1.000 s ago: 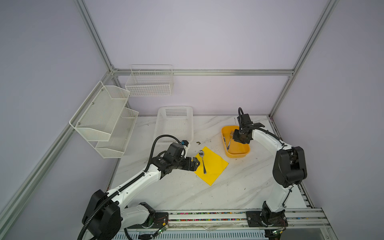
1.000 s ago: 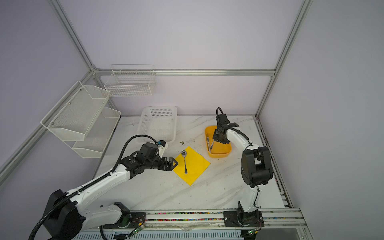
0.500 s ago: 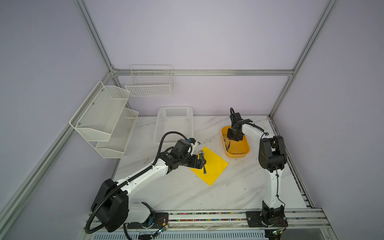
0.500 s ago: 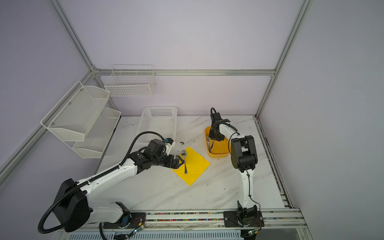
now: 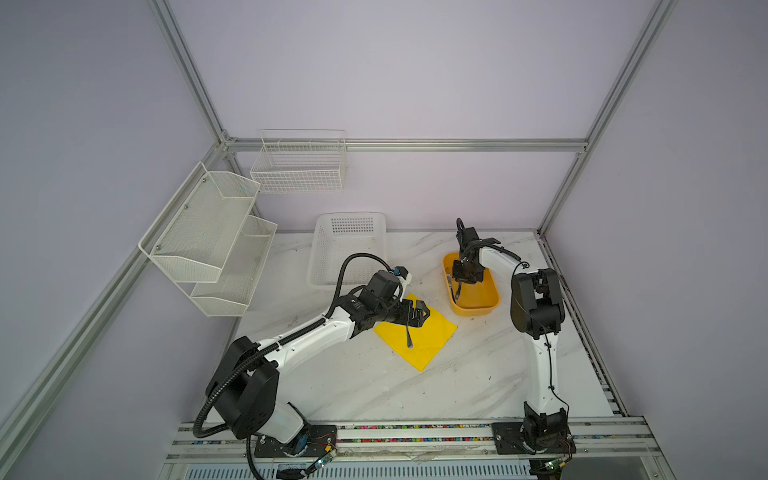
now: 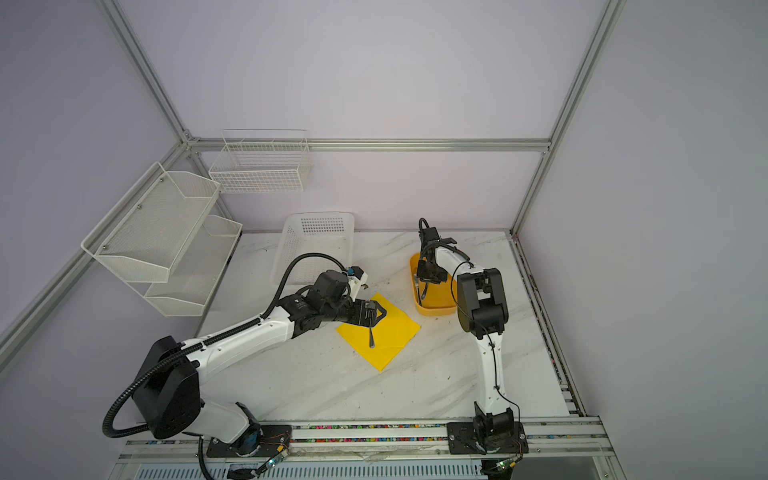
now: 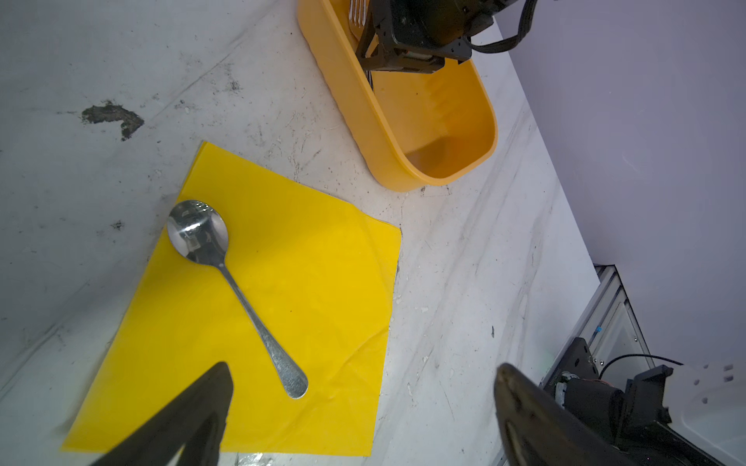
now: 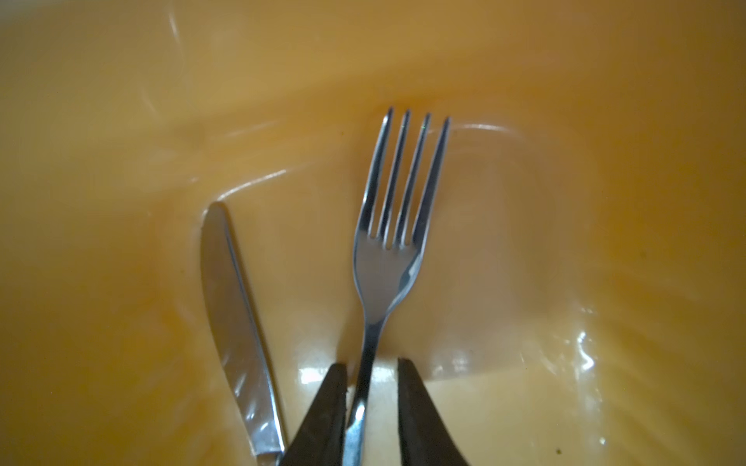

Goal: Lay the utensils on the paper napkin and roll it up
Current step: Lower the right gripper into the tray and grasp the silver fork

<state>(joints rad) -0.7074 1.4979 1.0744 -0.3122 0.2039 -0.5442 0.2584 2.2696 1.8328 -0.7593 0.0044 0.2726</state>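
Observation:
The yellow paper napkin lies flat on the marble table. A silver spoon rests on it. My left gripper hovers over the napkin by the spoon's handle, open and empty. Inside the orange tub lie a fork and a knife. My right gripper reaches into the tub. Its jaws straddle the fork's handle, one finger against it, a small gap at the other.
A white plastic basket stands behind the napkin. A two-tier mesh shelf and a wire basket hang on the left and back walls. A dark smear marks the table. The rail runs along the front edge.
My left gripper has slid right, over the napkin and the spoon. The right arm has folded in over the tub and its jaws have narrowed around the fork's handle.

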